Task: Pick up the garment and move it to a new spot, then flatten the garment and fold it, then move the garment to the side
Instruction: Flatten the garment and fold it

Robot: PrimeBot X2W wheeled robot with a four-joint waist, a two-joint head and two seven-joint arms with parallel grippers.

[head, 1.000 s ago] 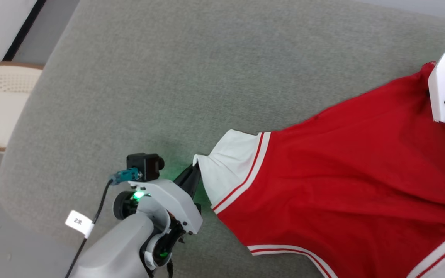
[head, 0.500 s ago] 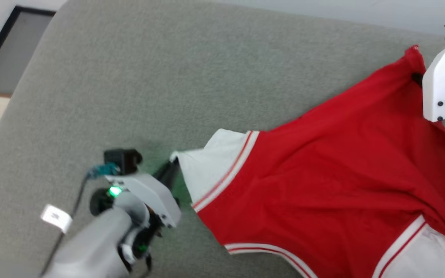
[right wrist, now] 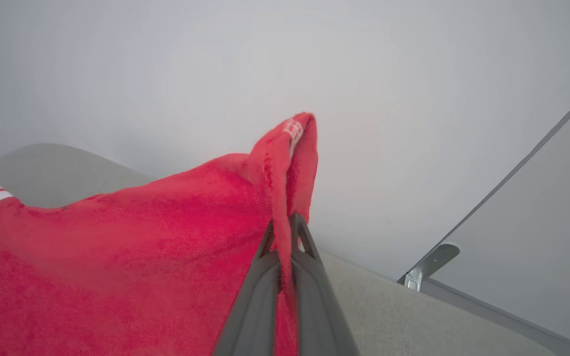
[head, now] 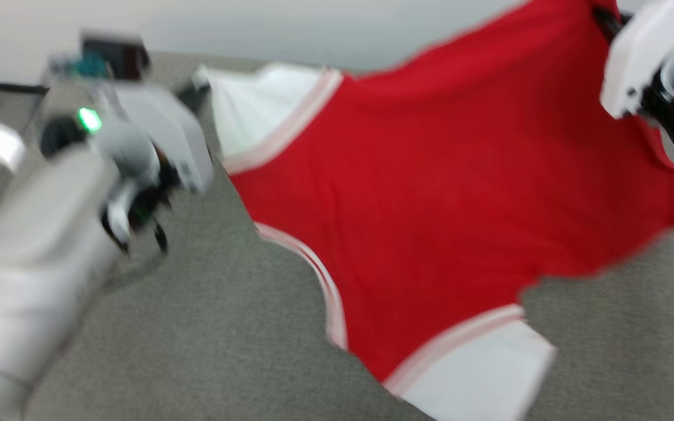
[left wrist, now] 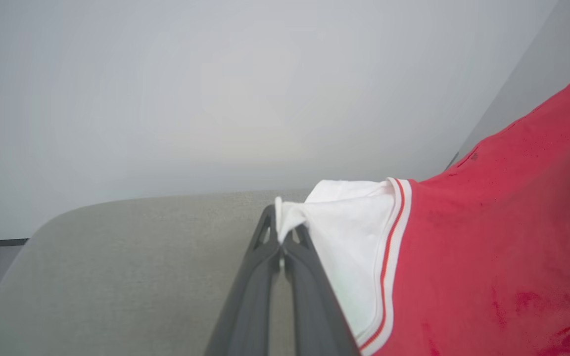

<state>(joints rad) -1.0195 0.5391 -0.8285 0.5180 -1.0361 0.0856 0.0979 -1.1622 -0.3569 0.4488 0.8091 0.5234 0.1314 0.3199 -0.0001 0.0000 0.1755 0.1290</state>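
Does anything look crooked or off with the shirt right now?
Yes: the garment hangs askew. The left gripper pinches one white sleeve tip, the right gripper a red corner, so the other sleeve dangles low over the grey surface.

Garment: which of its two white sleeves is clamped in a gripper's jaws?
The garment's upper-left sleeve in the head view: the left gripper's jaws pinch its corner. The other sleeve hangs free at lower right.
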